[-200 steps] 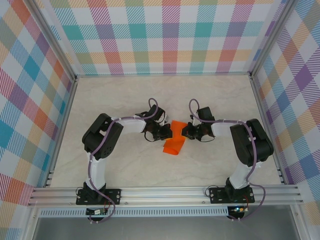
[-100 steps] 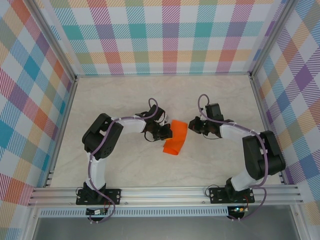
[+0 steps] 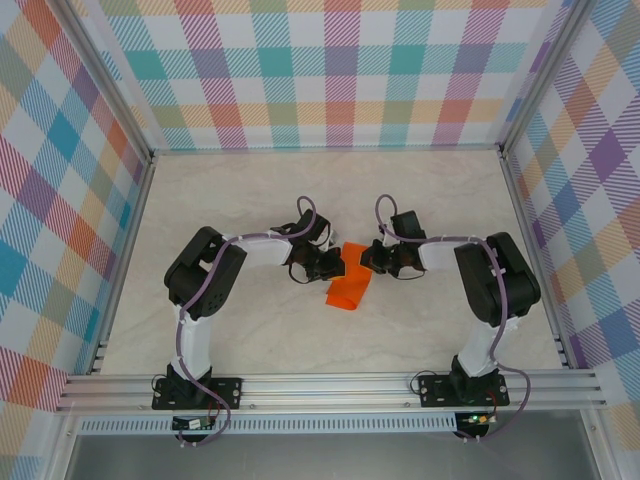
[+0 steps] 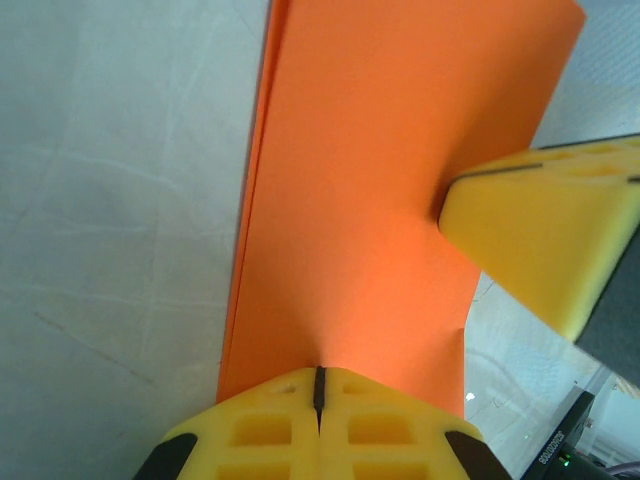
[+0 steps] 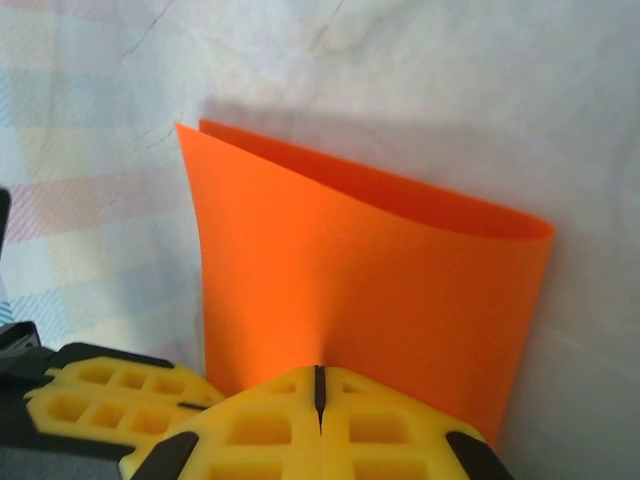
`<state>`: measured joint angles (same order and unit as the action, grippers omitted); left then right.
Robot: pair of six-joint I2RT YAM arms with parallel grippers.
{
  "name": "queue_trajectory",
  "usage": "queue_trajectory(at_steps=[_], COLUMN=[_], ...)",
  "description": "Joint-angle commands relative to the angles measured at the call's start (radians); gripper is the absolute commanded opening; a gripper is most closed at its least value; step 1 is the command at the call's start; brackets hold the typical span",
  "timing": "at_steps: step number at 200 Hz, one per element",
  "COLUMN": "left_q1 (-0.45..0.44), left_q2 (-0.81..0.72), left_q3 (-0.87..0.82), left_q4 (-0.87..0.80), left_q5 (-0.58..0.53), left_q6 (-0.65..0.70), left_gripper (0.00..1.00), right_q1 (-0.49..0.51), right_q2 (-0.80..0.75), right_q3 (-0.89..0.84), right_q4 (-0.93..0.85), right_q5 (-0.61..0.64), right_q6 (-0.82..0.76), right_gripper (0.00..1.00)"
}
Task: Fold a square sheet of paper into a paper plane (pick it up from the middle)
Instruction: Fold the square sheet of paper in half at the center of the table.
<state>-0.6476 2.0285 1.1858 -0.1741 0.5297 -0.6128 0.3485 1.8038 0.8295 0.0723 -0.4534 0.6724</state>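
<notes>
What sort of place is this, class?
Probably a robot lab work cell: a pale tabletop boxed in by checked walls, with the left arm and right arm bolted to an aluminium rail.

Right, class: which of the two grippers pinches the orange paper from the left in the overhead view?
The left gripper: it is shut on the left edge of the orange paper, while the right gripper slides over the paper near the opposite edge.
</notes>
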Motion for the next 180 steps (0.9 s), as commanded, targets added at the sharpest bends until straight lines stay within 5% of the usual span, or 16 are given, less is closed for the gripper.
queue_trajectory(at_steps=[1, 77, 121, 180], left_q1=[-0.017, -0.017, -0.017, -0.017], left_q2=[0.149, 0.146, 0.145, 0.159], left_q3=[-0.094, -0.104, -0.103, -0.099], left_q4=[-0.255, -0.235, -0.226, -0.233], left_q5=[-0.226, -0.218, -0.218, -0.225], left_q6=[-0.003, 0.007, 0.01, 0.0], left_gripper=[0.0, 0.0, 0.0, 0.0], right_q1=[-0.044, -0.161, -0.1, -0.001], right_q2=[0.013, -0.065, -0.193, -0.041], right_q3=[-0.001, -0.004, -0.033, 0.048], right_q4=[0.052, -0.016, -0.033, -0.037], right_q5=[0.033, 0.054, -0.017, -0.077], right_q6=[0.028, 0.024, -0.012, -0.013], right_gripper=[0.0, 0.01, 0.01, 0.0])
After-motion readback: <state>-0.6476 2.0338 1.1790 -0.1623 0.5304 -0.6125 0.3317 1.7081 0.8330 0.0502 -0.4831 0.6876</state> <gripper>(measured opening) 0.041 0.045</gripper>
